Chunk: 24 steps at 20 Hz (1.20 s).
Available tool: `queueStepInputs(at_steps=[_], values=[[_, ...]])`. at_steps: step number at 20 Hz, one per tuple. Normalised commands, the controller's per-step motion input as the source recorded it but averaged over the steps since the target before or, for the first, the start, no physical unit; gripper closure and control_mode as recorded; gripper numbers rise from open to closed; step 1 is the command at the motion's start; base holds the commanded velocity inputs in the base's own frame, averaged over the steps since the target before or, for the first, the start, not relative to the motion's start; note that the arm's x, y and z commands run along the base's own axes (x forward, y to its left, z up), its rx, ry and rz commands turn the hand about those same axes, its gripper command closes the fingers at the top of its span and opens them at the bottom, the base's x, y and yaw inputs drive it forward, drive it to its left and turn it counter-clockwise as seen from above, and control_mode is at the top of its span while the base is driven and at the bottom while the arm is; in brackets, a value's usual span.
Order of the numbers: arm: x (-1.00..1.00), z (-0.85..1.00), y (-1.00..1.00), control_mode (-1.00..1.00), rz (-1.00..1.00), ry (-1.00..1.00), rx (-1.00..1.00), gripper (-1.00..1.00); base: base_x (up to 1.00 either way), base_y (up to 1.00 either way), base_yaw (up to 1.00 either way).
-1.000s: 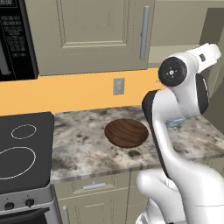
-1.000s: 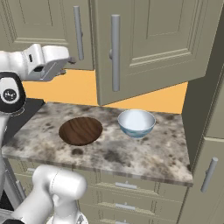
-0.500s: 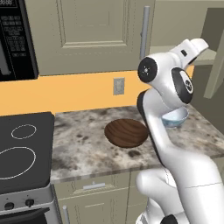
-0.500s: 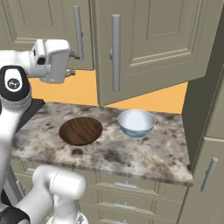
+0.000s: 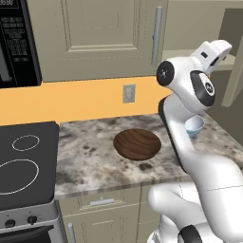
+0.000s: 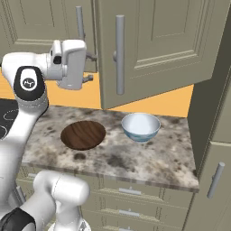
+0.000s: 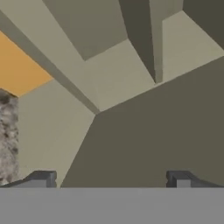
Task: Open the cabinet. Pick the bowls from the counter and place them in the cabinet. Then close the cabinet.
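Note:
The cabinet's right door (image 6: 158,49) stands swung open over the counter (image 6: 149,158), its silver bar handle (image 6: 119,54) facing me. My gripper (image 6: 90,67) hovers open and empty high above the counter, just left of that door and level with it. In the hand view the gripper (image 7: 110,179) has its tips spread wide before beige cabinet panels. The wide dark-brown bowl (image 6: 83,134) lies on the counter below the hand. To its right, under the open door, sits the white and light-blue bowl (image 6: 140,126). In the left base view the arm partly hides the white bowl (image 5: 195,125), and the brown bowl (image 5: 136,144) lies left of it.
A black stove top (image 5: 23,166) adjoins the counter on the left, with a microwave (image 5: 14,42) above it. An outlet (image 5: 128,93) is on the orange wall. Drawers (image 6: 131,198) run under the counter. A tall cabinet unit (image 6: 212,135) bounds the right end.
The arm has swung, carrying the open hand rightward toward the open cabinet door, and the elbow has shifted right. Both bowls have stayed put.

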Motion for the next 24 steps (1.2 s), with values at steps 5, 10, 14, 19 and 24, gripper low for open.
queueStepInputs(at_steps=[5,10,14,19,24], values=[[0.00,-0.02,-0.47,-1.00,-0.07,0.10,-0.01,-1.00,0.00,0.00,0.00],[0.00,-0.04,-0.46,-1.00,-0.08,0.09,-0.01,-1.00,0.00,0.00,0.00],[-0.02,-0.03,-0.43,-1.00,-0.08,0.04,-0.02,-1.00,0.00,0.00,0.00],[-0.23,0.00,-0.43,-1.00,-0.12,0.00,-0.02,-1.00,0.00,0.00,0.00],[-0.19,-0.04,-0.46,-1.00,-0.14,0.01,-0.01,-1.00,0.00,0.00,0.00]])
